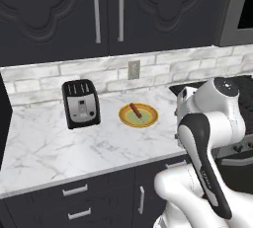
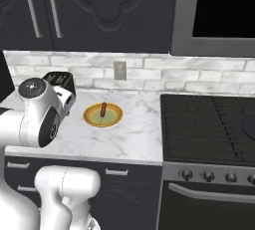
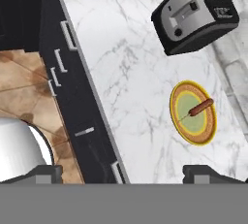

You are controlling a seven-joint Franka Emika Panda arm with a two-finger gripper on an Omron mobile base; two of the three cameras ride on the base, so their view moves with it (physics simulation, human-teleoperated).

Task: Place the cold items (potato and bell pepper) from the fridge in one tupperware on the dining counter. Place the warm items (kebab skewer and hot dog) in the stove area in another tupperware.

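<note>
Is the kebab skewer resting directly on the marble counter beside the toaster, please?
No, the kebab skewer lies on a yellow plate, which stands on the counter apart from the toaster.

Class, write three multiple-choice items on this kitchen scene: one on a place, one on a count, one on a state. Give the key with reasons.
1. Where does the yellow plate stand?
A. on the stove
B. on the marble counter, right of the toaster as the base cameras see it
C. on the floor

2. How many slots does the toaster's top show?
A. two
B. four
C. none

3. What state is the claw in?
A. shut on the skewer
B. shut on nothing
C. open, holding nothing

Key: B, the plate sits on the white counter between the toaster and the stove. B, four dark slots show on the toaster's top in the left base view. C, the hand view shows the two finger tips far apart with nothing between them, while the skewer lies on the plate.
</note>
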